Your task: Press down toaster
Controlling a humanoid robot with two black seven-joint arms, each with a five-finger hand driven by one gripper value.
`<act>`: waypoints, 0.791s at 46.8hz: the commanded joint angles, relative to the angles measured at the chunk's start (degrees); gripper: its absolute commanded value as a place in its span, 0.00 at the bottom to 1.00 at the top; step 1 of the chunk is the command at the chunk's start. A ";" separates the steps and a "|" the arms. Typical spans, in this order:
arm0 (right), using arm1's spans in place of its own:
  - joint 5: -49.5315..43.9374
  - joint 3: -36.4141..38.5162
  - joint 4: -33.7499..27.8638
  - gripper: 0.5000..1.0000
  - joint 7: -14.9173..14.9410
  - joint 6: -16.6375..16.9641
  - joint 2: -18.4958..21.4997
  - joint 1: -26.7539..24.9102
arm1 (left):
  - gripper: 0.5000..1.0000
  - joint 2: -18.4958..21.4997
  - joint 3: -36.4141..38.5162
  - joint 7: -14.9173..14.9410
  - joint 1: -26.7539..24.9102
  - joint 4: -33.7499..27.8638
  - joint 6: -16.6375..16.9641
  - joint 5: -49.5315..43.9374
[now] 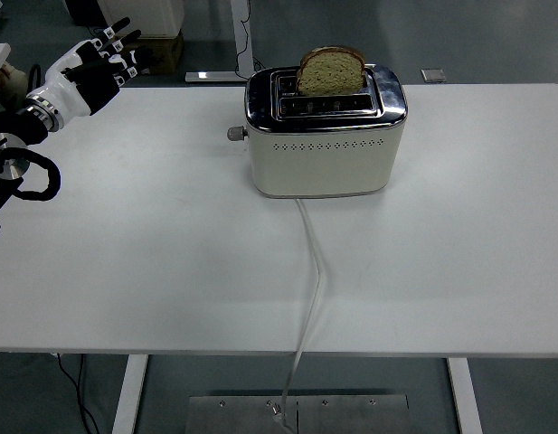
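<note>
A white tabletop (pixel 152 271) stands on a grey floor, carrying a cream toaster (pixel 324 149) at its far middle, 1 bread slice (pixel 331 70) raised in its slot. The left hand (pixel 98 63) hovers far left, fingers spread, holding nothing.

Left arm: enters at upper left of the frame, forearm angled up and rightward.
Left hand (pixel 98 61): raised, fingers extended and relaxed, holding nothing.
</note>
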 commanded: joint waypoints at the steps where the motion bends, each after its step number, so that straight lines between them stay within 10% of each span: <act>1: -0.04 0.00 -0.01 1.00 0.00 0.00 0.00 0.00 | 1.00 0.52 0.00 0.01 -0.82 -1.69 0.25 0.92; 18: 0.04 -0.09 -0.01 1.00 0.00 0.00 0.00 0.00 | 1.00 11.24 1.05 0.97 -4.25 -19.36 2.01 13.57; 37: -0.04 -0.09 -0.01 1.00 0.00 0.00 0.00 0.00 | 1.00 16.78 16.95 4.67 -16.28 -25.87 -8.09 42.84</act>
